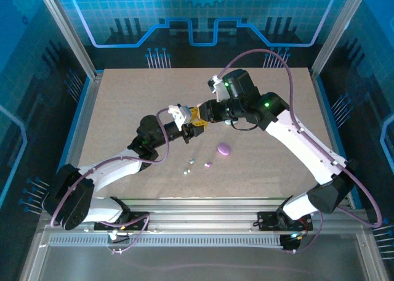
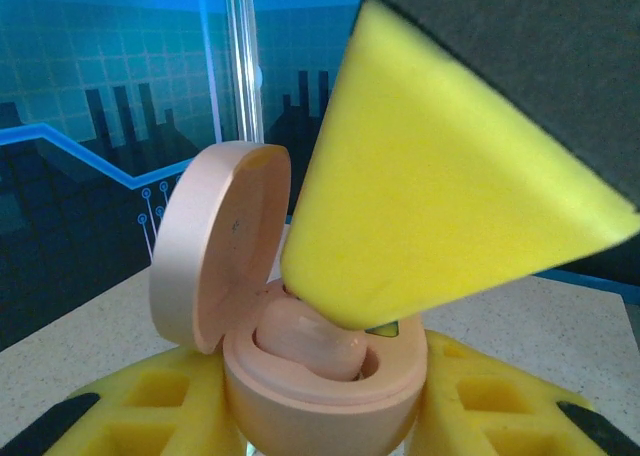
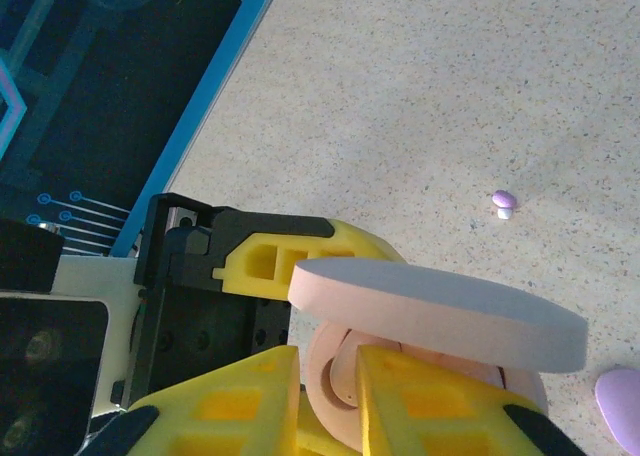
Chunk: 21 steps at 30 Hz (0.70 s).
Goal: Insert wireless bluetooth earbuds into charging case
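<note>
Pink earbud [image 2: 310, 344] seated in the well of the open pink charging case [image 2: 322, 401], whose hinged lid [image 2: 215, 241] stands upright at the left of the left wrist view. The case is raised above the table [image 1: 123, 108], near its centre and well clear of all four edges. The left gripper [image 1: 194, 126] clamps the case base between its yellow fingers [image 2: 150, 401]. The right gripper [image 3: 330, 364] meets it from the opposite side, one yellow finger [image 2: 440, 186] reaching down into the case mouth beside the lid, its tip just over the earbud. Its jaws are drawn almost together with a narrow slit between them; whether they pinch anything cannot be told. Bare table lies open behind the grippers and to both sides. The ground between the grippers and the near edge holds the loose items: one purple case [image 1: 223, 148], one purple earbud [image 1: 208, 164] just beside it, and two pale pieces [image 1: 192, 161], [image 1: 186, 169] close together further left. Count: three cases, one seated earbud, three loose pieces discernible.
</note>
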Available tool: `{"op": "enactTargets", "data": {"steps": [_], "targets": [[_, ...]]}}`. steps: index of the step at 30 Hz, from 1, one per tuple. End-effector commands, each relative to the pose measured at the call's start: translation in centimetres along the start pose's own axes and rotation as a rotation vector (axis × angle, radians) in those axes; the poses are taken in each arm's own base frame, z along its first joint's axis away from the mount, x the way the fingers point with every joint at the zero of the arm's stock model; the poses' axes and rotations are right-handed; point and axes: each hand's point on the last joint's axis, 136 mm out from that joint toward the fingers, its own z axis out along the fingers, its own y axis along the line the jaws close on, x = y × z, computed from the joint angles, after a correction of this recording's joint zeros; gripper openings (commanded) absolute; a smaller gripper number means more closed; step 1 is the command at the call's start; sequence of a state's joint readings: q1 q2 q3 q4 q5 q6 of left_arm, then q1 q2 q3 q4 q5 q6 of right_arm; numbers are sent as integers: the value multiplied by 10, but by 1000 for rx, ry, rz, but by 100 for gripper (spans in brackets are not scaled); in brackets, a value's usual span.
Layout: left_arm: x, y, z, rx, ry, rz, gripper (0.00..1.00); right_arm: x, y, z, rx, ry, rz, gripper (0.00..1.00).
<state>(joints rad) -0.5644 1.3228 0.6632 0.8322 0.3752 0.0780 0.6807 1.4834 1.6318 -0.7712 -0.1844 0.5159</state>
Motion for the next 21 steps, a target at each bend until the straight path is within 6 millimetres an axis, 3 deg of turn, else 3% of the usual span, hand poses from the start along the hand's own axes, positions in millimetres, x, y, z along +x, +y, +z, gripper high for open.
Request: {"op": "enactTargets", "data": {"steps": [1,3,11,15,21], "targets": [[-28,-8,-4,24,-83,37,34,16,11,-3,-28,64,-33,26],[-25,-8,-4,27,-76,34,34,12,17,-9,-58,35,-49,27],[-22,-13,-5,54,-66,43,34,-12,15,-53,-65,-158,-38,31],[-21,-18,-5,81,-61,55,33,-19,2,-65,-39,-213,2,34],[-22,-28,-5,137,-43,54,34,-35,-19,-67,-39,-241,100,50]]}}
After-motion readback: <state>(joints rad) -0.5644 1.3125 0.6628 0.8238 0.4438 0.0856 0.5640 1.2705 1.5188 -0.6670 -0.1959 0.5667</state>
